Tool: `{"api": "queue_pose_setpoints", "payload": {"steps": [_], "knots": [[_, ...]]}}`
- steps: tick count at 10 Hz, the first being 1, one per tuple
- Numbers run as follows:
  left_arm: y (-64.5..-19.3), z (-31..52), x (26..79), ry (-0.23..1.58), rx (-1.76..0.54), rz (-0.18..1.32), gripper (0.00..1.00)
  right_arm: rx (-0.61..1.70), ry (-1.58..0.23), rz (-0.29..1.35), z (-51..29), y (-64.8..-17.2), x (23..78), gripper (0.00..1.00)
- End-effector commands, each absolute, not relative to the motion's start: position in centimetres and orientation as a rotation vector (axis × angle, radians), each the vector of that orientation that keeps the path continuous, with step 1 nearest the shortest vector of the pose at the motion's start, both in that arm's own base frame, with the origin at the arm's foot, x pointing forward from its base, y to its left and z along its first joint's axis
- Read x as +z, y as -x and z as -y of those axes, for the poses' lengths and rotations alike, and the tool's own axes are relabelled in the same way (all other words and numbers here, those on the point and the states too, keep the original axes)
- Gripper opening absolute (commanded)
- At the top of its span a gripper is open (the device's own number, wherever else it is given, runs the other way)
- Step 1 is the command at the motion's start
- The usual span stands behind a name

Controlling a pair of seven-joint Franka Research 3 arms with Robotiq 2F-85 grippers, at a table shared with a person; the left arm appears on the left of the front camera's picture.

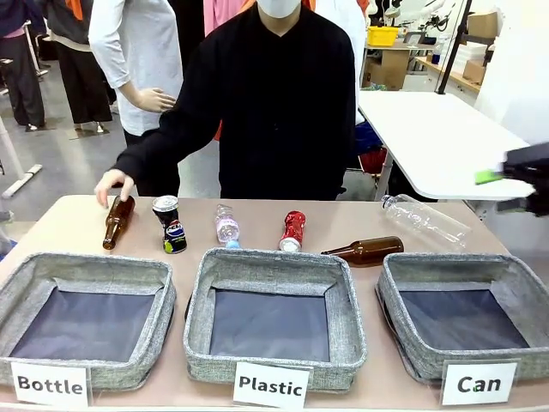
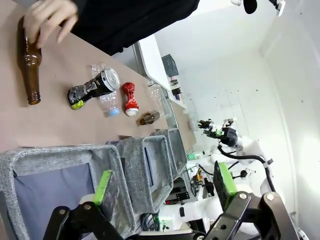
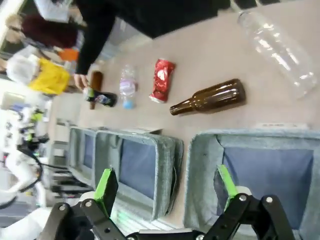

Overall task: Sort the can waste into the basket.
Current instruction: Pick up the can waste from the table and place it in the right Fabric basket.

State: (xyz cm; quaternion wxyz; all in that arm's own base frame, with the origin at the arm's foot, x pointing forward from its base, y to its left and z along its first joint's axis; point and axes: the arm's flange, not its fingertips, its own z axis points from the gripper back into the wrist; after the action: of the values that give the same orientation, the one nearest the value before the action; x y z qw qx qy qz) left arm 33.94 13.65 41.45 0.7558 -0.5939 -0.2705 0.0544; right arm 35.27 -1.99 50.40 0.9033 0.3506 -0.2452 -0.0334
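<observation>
The shiny red crushed can (image 1: 292,230) (image 3: 162,80) (image 2: 131,98) lies on the table behind the middle basket. Further left stands the black Pepsi can (image 1: 170,223) (image 2: 95,87) (image 3: 102,97), tilted. The grey basket (image 1: 446,264) (image 3: 250,137) labelled "Can" sits at the front right with nothing in it. My right gripper (image 1: 502,190) (image 3: 166,183) hovers open above that basket's near side, holding nothing. My left gripper (image 2: 164,182) is open and bare to the left of the left-hand basket (image 2: 50,160).
A person's hand (image 1: 111,182) rests on a brown bottle (image 1: 117,221) at far left. Another brown bottle (image 1: 367,250), a small plastic bottle (image 1: 226,226) and a large clear bottle (image 1: 425,221) lie in the row. Baskets "Bottle" (image 1: 86,266) and "Plastic" (image 1: 274,262) stand in front.
</observation>
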Motion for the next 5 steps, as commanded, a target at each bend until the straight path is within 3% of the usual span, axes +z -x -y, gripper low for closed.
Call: {"api": "queue_pose_setpoints", "payload": {"steps": [1, 3, 5], "knots": [[-33.8, -13.8, 41.5, 1.298, 0.094, 0.603, 1.00, -0.051, -0.540, 0.451, -4.0, -38.9, 51.6, 1.00], [-33.8, -13.8, 41.5, 1.298, 0.094, 0.603, 1.00, 0.010, -0.407, 0.488, -10.0, -40.8, 51.8, 1.00], [-33.8, -13.8, 41.5, 1.298, 0.094, 0.603, 1.00, 0.076, -0.327, 0.475, -11.0, -39.6, 51.9, 1.00]]}}
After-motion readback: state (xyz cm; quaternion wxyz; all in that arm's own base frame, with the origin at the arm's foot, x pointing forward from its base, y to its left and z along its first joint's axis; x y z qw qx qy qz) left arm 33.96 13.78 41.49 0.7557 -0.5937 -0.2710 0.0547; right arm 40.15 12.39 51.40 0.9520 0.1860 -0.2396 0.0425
